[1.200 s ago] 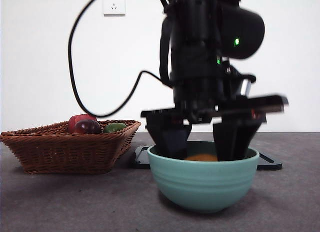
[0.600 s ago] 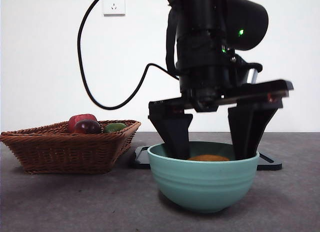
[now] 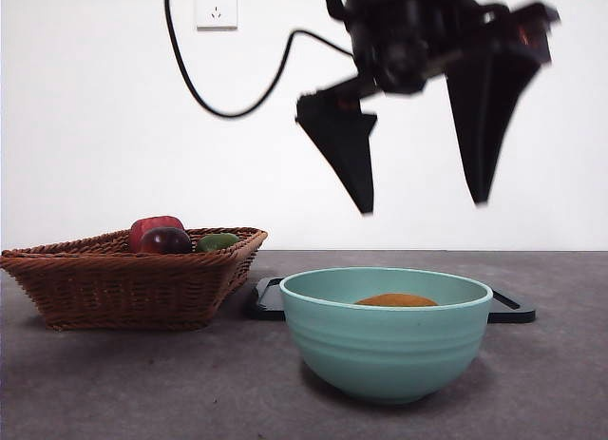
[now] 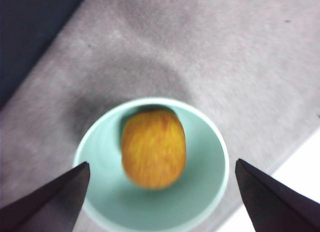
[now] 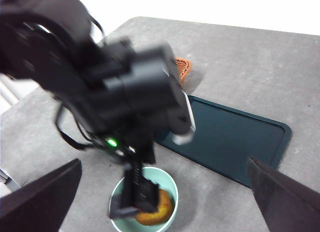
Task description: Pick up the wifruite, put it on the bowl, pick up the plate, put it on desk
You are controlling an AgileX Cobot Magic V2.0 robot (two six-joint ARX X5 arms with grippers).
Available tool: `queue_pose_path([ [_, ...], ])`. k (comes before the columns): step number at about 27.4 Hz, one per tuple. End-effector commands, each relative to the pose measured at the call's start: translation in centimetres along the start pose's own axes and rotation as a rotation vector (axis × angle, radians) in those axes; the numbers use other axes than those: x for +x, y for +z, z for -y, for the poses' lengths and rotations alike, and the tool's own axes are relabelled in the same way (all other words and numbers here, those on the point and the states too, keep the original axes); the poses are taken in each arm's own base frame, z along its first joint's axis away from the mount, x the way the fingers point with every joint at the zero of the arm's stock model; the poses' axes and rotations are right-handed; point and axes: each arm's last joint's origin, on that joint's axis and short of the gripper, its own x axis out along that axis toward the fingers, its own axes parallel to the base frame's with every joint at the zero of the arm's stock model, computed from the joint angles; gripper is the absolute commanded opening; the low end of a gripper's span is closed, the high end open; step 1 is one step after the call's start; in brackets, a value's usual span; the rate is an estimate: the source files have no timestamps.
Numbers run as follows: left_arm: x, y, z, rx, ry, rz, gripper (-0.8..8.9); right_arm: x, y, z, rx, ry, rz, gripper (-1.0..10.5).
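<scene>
We see the left tool (image 3: pixel 423 207) hanging well above the bowl (image 3: pixel 386 340), its two black jaws spread wide and holding nothing. In the left wrist view the same tool (image 4: pixel 160 167) looks straight down into the bowl (image 4: pixel 210 192), jaw tips flanking it on either side. The wifruite (image 4: pixel 153 148) lies inside the bowl, resting on its inner floor, free of any jaw; from the front we catch only its orange top (image 3: pixel 396 299) above the teal rim. The right tool (image 5: pixel 160 167) sits high and off to one side, its jaws also wide apart and empty, looking down on the left arm (image 5: pixel 100 86), the bowl (image 5: pixel 120 199) and the fruit (image 5: pixel 155 209). Just behind the bowl a dark flat tray (image 3: pixel 508 309) lies on the table (image 3: pixel 142 383). To the side stands a wicker basket (image 3: pixel 123 283) with a red apple (image 3: pixel 152 228), a dark purple fruit (image 3: pixel 167 239) and a green one (image 3: pixel 218 240). A black cable (image 3: pixel 228 98) loops down before the white wall, beside a wall socket (image 3: pixel 216 5).
</scene>
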Motion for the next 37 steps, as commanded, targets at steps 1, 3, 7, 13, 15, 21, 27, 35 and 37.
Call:
queue_pose_path([
  [1,-4.7,-1.1,-0.1,0.032,-0.001,0.097,4.69,-0.2,0.4,-0.2,-0.001,0.007,0.015,5.7],
  [3,-8.1,-2.7,-0.7,0.023,0.006,0.154,4.69,-0.2,0.5,-0.2,-0.005,0.007,0.018,5.7],
  [7,-15.2,-7.0,-2.2,-0.012,0.023,0.308,4.69,-0.2,0.6,-0.2,-0.009,0.008,0.027,5.7],
  [13,-22.6,-13.9,-2.9,0.007,0.031,0.524,4.68,-0.2,0.6,-0.2,-0.007,0.008,0.027,5.7],
  [15,-24.0,-16.0,-2.9,0.014,0.031,0.571,4.68,-0.2,0.6,-0.2,-0.006,0.009,0.027,5.7],
  [21,-25.2,-20.5,-2.9,0.06,0.043,0.623,4.68,-0.2,0.5,-0.2,-0.007,0.01,0.027,5.7],
  [27,-23.3,-24.5,-3.2,0.057,0.042,0.62,4.68,-0.2,0.5,-0.2,-0.007,0.01,0.026,5.7],
  [35,-21.1,-28.5,-3.4,0.03,0.033,0.643,4.68,-0.2,0.1,-0.1,0.017,0.005,-0.017,5.7],
  [37,-21.0,-29.6,-3.4,0.03,0.032,0.659,4.68,-0.2,-0.2,-0.1,0.03,0.0,-0.043,5.7],
])
